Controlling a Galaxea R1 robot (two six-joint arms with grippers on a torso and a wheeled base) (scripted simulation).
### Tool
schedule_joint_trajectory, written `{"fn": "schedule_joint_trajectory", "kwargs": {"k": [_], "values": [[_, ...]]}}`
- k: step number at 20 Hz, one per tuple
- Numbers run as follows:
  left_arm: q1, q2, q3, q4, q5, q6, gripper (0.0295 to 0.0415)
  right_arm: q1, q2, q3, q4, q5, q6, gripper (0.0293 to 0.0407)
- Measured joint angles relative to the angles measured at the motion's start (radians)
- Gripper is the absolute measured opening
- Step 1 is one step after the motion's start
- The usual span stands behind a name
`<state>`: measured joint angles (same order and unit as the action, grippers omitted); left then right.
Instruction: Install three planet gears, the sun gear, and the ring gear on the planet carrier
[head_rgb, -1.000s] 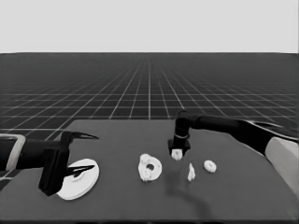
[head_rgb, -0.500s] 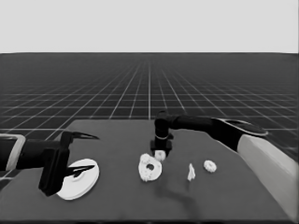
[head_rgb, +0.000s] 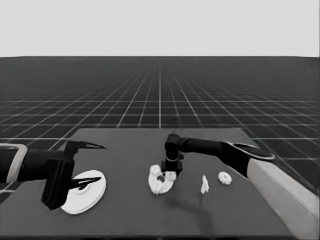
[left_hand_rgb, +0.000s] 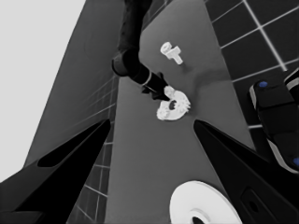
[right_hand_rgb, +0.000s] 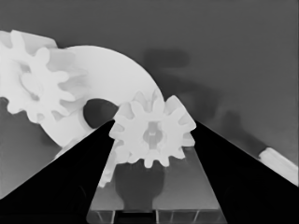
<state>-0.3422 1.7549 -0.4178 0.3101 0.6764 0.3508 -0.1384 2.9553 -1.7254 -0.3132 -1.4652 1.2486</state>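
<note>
Right gripper (right_hand_rgb: 152, 133) fingers are clamped on a planet gear (right_hand_rgb: 152, 132), held just above the rim of the smaller round part (head_rgb: 161, 181) (two gears are already seated there). Left gripper (head_rgb: 85, 165) is parked, spread, over the larger round part (head_rgb: 84, 192).

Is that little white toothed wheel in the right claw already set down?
Not yet: the small white toothed gear sits pinched between the right gripper fingers, over the smaller white round part.
</note>
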Motion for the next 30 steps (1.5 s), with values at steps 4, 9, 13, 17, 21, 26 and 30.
{"fn": "schedule_joint_trajectory", "kwargs": {"k": [4,9,13,17,21,26,30], "values": [[0.000,0.000,0.000,0.000,0.000,0.000,0.0385,-0.001,0.000,-0.001,-0.001,0.000,0.000,0.0383],[0.000,0.000,0.000,0.000,0.000,0.000,0.0385,-0.001,0.000,-0.001,-0.001,0.001,0.000,0.0385],[0.000,0.000,0.000,0.000,0.000,0.000,0.0385,0.119,-0.028,0.094,0.107,-0.052,0.054,0.0385],[0.000,0.000,0.000,0.000,0.000,0.000,0.0385,0.147,-0.030,0.103,0.135,-0.059,0.059,0.0385],[0.000,0.000,0.000,0.000,0.000,0.000,0.0385,0.158,-0.248,0.367,0.150,-0.049,-0.006,0.0385],[0.000,0.000,0.000,0.000,0.000,0.000,0.0385,0.171,-0.687,0.292,0.191,-0.002,-0.407,0.0385],[0.000,0.000,0.000,0.000,0.000,0.000,0.0385,0.171,-0.694,0.259,0.196,0.002,-0.447,0.0385]]}}
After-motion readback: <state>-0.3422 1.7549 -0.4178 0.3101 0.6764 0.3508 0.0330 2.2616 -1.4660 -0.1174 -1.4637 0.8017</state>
